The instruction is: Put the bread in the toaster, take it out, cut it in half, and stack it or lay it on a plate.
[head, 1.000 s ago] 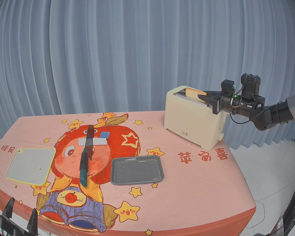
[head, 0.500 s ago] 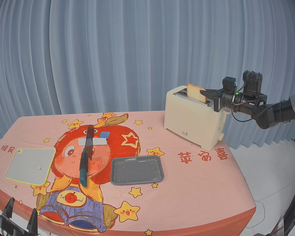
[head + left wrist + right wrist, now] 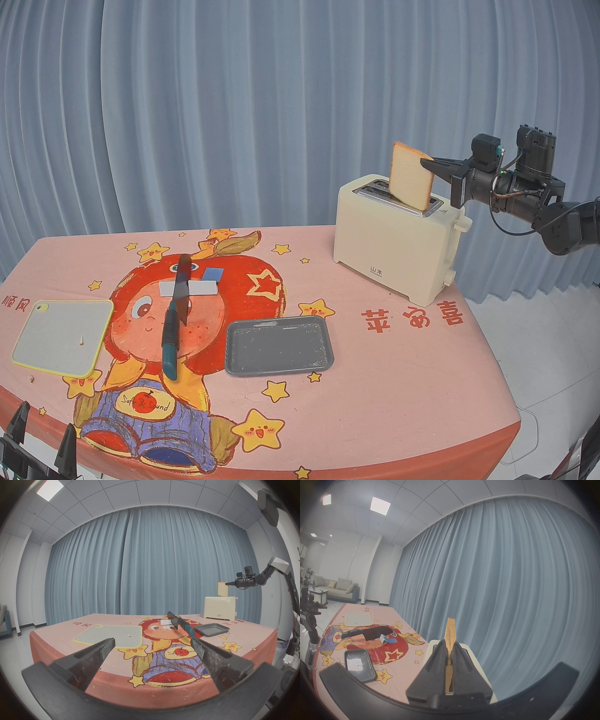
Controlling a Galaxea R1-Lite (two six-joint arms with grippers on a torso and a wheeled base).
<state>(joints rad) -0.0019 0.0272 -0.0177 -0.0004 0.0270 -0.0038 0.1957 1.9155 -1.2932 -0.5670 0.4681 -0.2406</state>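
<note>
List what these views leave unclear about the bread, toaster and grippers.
Head view: whether the bread is fully clear of the toaster slot; the rim hides its lowest corner.
Right wrist view: the bread's faces; it stands edge-on, and the right gripper covers its lower part.
Head view: the left gripper, cut off by the bottom edge.
Head view: the speck on the cutting board, too small to identify.
</note>
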